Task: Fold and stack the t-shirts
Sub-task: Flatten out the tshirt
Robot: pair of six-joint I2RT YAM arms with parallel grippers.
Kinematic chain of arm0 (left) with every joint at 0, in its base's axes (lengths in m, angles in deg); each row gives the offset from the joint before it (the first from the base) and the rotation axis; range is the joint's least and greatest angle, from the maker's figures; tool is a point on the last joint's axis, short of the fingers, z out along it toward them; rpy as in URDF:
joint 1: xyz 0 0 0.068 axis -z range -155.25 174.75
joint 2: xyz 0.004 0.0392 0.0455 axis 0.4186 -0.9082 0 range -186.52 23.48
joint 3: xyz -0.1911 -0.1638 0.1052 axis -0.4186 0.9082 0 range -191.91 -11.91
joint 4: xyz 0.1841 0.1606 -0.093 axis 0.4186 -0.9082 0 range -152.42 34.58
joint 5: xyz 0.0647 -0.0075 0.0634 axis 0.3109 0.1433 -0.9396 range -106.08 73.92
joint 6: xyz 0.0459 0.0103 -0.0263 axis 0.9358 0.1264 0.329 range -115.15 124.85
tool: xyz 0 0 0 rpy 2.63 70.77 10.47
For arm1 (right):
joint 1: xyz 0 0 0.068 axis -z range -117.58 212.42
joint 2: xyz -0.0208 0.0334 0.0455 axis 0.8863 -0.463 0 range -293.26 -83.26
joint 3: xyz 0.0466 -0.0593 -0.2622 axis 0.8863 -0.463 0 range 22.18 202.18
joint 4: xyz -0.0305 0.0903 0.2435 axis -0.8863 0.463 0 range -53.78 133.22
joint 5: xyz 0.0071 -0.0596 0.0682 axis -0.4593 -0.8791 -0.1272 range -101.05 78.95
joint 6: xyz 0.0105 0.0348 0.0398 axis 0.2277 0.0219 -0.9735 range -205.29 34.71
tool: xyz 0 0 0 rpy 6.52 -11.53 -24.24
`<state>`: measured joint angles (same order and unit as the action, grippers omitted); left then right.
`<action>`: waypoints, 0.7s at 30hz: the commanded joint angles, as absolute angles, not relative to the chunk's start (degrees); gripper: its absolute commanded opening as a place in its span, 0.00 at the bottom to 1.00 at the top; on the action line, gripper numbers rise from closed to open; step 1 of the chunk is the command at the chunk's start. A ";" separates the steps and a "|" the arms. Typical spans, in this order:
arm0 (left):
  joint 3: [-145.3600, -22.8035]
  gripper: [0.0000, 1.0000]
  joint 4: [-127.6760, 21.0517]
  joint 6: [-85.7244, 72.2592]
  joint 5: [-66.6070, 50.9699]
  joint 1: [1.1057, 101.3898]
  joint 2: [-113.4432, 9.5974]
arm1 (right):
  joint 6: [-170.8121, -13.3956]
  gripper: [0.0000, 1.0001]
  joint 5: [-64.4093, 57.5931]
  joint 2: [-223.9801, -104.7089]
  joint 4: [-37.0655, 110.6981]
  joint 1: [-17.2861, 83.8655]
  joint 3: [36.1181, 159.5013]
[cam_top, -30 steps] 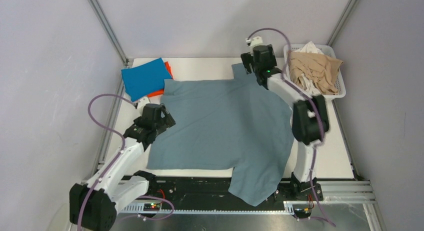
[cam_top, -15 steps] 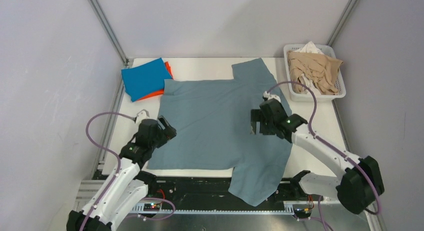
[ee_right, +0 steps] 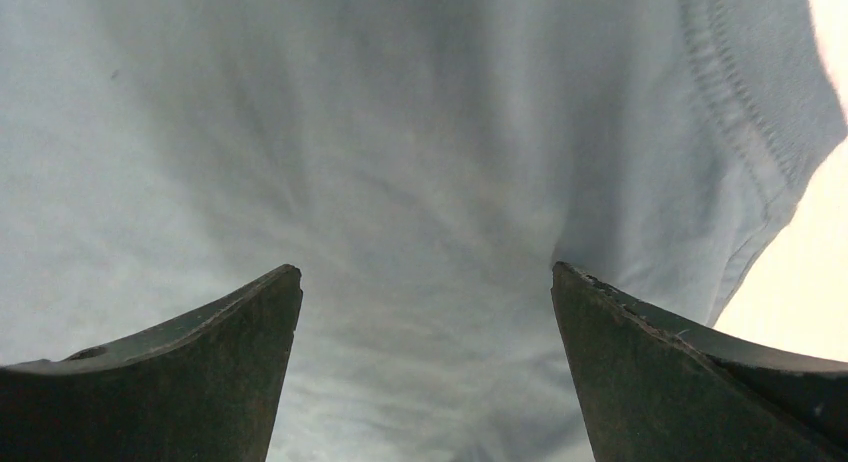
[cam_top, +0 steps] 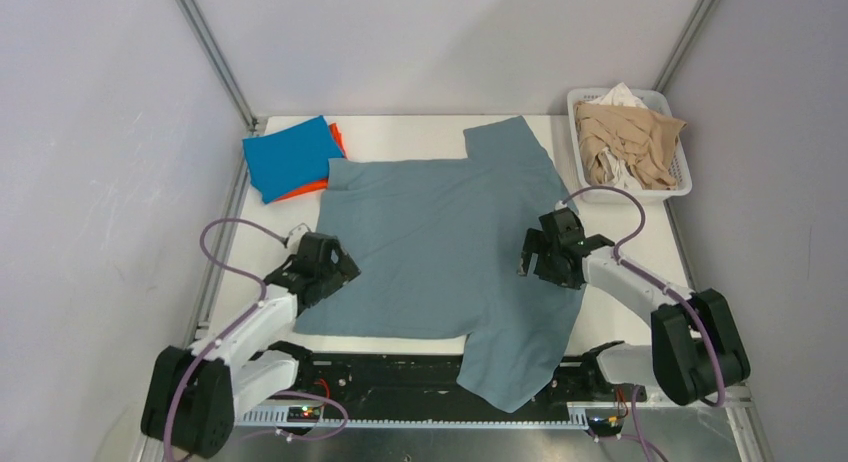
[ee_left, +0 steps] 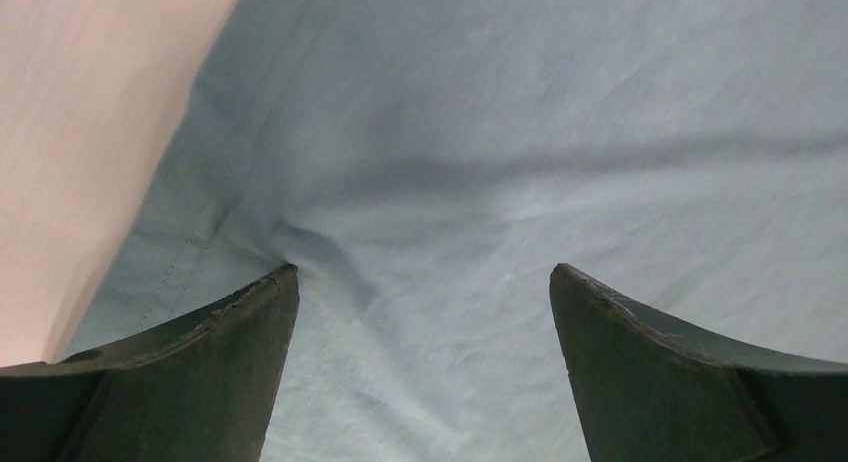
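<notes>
**Position.** The grey-blue t-shirt (cam_top: pixel 440 247) is spread flat across the middle of the surface (cam_top: pixel 660 312). 1 sleeve (cam_top: pixel 505 142) points to the far side. The other sleeve (cam_top: pixel 510 367) is draped over the near edge, above the arm bases. The bright blue t-shirt (cam_top: pixel 290 157) is folded at the far left corner, with the orange t-shirt (cam_top: pixel 338 137) showing from under it.

**End effectors.** The left end effector (ee_left: pixel 423 282) is spread wide over the shirt's left edge and nothing is held. 1 fingertip appears to be pressed into a small pucker beside the hem. The right end effector (ee_right: pixel 425 282) is likewise spread wide and empty, low over the cloth beside a stitched, ribbed band near the right edge.

**Risks (judged).**
- Only the upper layer may be pinched if the jaws are closed too shallowly, and the 2 layers would then be peeled apart.
- A skewed fold is to be expected if the 2 sides are lifted unevenly.
- The overhanging sleeve could be snagged on the base rail when the shirt is dragged.
- The folded pair at the far left could be disturbed by cloth swept towards it.

**Materials.**
- Shirt: thin, matte, limp knit with faint creases and double-stitched hems.
- Fingers: dark, hard and curved.
- Surface: smooth and pale.
</notes>
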<state>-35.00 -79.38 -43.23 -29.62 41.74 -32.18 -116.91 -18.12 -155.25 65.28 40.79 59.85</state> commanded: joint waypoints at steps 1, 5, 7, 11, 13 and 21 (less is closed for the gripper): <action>-37.72 1.00 -72.04 -43.79 -29.89 40.65 -39.31 | -116.17 0.99 -17.40 -159.35 58.65 45.23 60.33; -40.15 1.00 -70.27 -42.64 -29.91 39.35 -45.68 | -115.08 0.99 -15.21 -164.14 55.02 49.04 61.60; -41.61 1.00 -70.05 -41.78 -29.78 38.55 -47.93 | -113.70 1.00 -14.15 -166.98 53.11 50.34 63.25; -44.57 1.00 -69.86 -40.31 -28.96 37.04 -52.05 | -112.26 0.99 -13.64 -174.55 52.29 51.61 70.84; -46.11 1.00 -69.87 -39.66 -28.62 36.28 -53.61 | -111.29 1.00 -13.99 -177.85 51.62 51.84 74.35; -51.30 1.00 -69.87 -37.62 -24.89 33.81 -55.96 | -110.18 0.99 -13.18 -181.54 53.26 52.39 82.80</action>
<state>-49.52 -69.66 -39.82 -27.00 34.79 -56.17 -111.90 -13.42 -181.72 52.58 52.15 80.06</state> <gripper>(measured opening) 0.995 0.993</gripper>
